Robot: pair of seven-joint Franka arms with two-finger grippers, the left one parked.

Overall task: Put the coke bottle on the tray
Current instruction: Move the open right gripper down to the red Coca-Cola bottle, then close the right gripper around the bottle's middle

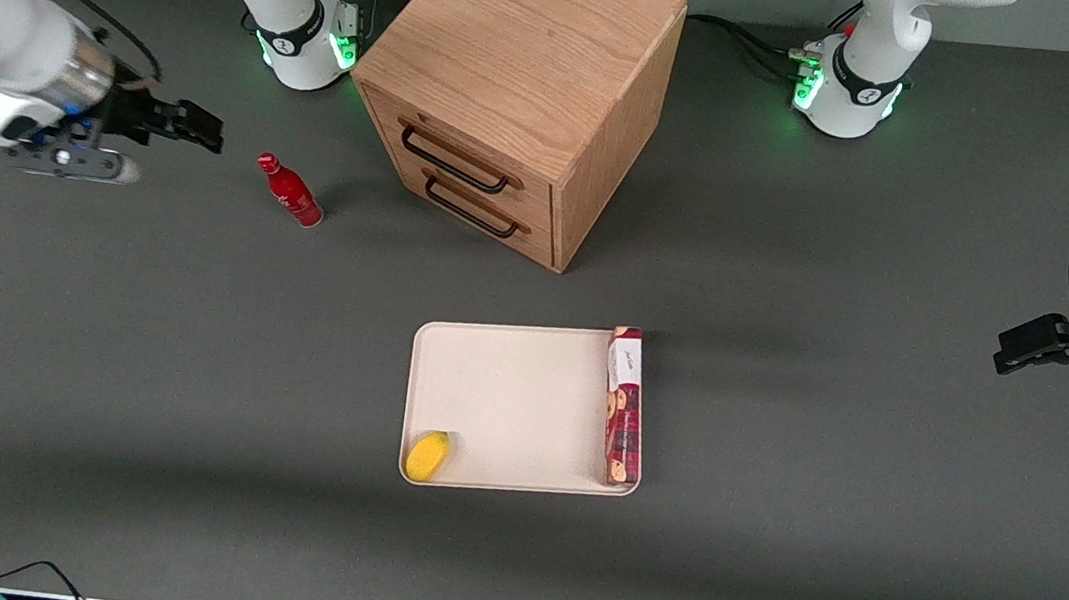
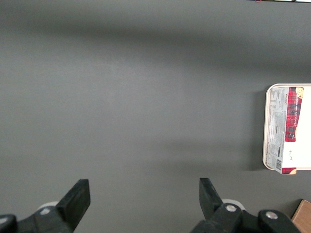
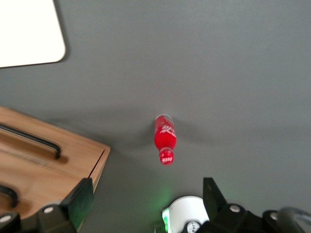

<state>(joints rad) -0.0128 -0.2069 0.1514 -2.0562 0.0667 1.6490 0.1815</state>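
The coke bottle (image 1: 289, 192) is small and all red with a red cap. It stands on the grey table in front of the wooden drawer cabinet, toward the working arm's end. It also shows in the right wrist view (image 3: 165, 138). My right gripper (image 1: 204, 130) hangs above the table beside the bottle, apart from it, open and empty; in the right wrist view the gripper (image 3: 148, 196) has its fingers wide apart. The cream tray (image 1: 513, 403) lies nearer to the front camera than the cabinet, and a corner of the tray (image 3: 29, 39) shows in the right wrist view.
The wooden drawer cabinet (image 1: 518, 87) with two black handles stands at mid-table, close to the bottle. A long red biscuit box (image 1: 624, 406) lies along one tray edge. A yellow fruit (image 1: 427, 456) sits in a tray corner. The working arm's base (image 1: 308, 38) stands beside the cabinet.
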